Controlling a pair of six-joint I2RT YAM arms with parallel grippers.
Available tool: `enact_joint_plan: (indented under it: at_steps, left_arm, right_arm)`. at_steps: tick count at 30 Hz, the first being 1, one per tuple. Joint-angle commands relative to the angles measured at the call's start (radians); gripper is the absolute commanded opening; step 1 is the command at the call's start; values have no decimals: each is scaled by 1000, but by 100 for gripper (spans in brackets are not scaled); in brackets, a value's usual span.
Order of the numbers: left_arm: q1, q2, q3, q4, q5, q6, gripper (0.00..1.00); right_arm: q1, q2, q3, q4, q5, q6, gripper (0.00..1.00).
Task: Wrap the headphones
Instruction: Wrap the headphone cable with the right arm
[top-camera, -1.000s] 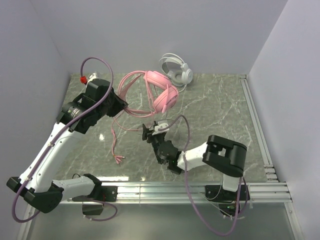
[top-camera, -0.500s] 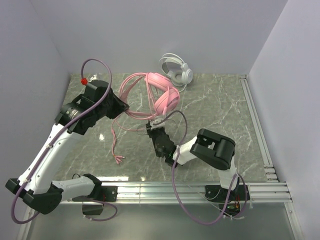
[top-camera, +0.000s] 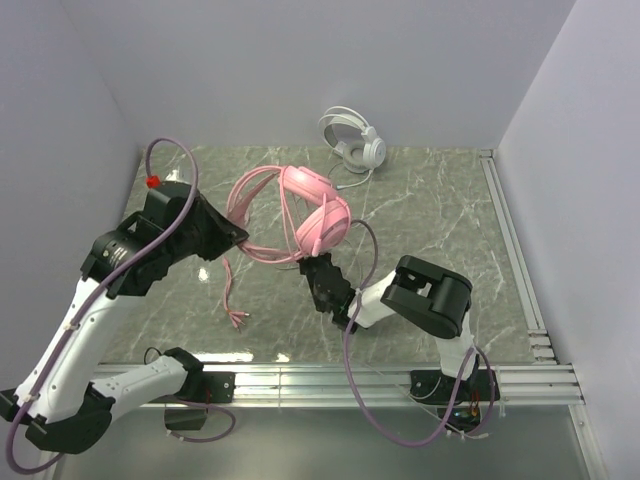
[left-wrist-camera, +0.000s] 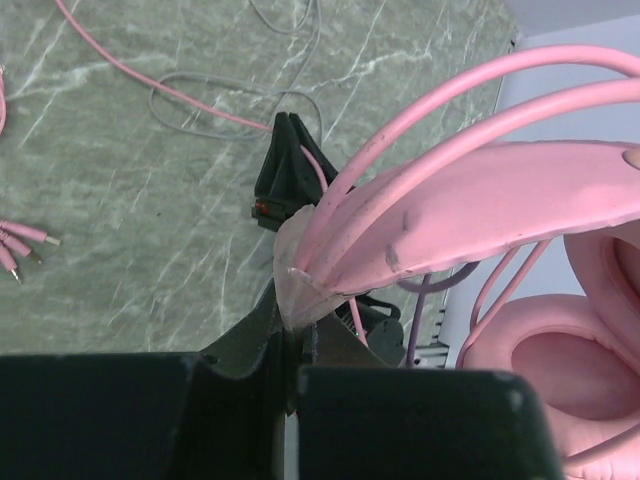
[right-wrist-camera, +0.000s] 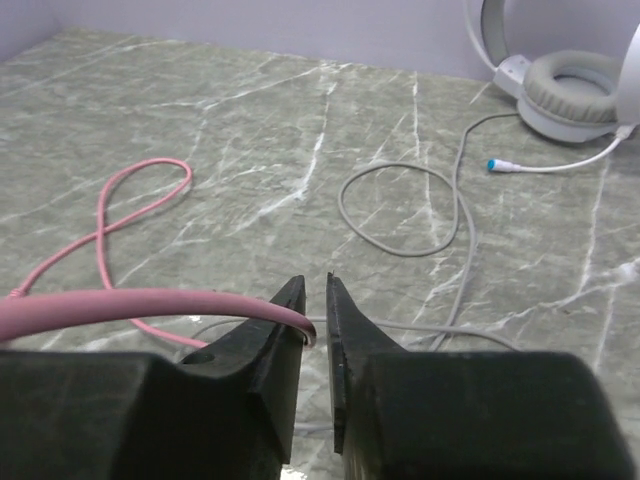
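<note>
Okay, on my left wrist feed the left end effector (top-camera: 237, 237) is closed tight on the pink headset (top-camera: 318, 215). The fingers pinch one end of the padded headband, right where its thin pink wire hoops run in. From the top camera the headset sits over the middle of the table (top-camera: 440, 220), headband arching toward my left arm and earcups on the side nearer my right arm. I can't tell whether the lower cup touches the marble.

Over to the right wrist feed. The right end effector (right-wrist-camera: 315, 290) is low, just in front of the pink earcup, with only a narrow slit between its jaws. The pink cable (right-wrist-camera: 130, 300) comes in from the left, crosses the tip of the left finger and runs into that slit (pinched or just resting there, I honestly can't tell). More of that cable loops on the table beyond, and its pink plugs (top-camera: 237, 319) lie near the front edge, by the left arm.

The white headset (top-camera: 352, 140) is at the far edge of the table against the back wall, well apart from both arms. Its grey cable (right-wrist-camera: 420, 215) makes a loose loop on the marble, and a blue-tipped microphone boom lies just beside the grey cushion.
</note>
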Motion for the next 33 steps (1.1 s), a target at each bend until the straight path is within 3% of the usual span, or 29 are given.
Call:
enact_joint_plan:
  at_steps: [1,12,21,26,33]
  left_arm:
    - [2,-51,-10,56,63,-34,0]
    - [2,-108,-103,11,132,17,1]
    - [2,-144,-127,-7,175,61,0]
    - [3,-125,-133,-15,210,199,0]
    - [2,-89,-129,-38,256,391,1]
  right_arm:
    - [-5,-52,-13,283,-5,28,20]
    - [-50,-112,-85,277,-54,137,22]
    - [-155,-195,-172,251,-262,347,12]
    - [-257,-223,-246,326,-462,465,11]
    - [-320,-276,-301,356,-572,502,8]
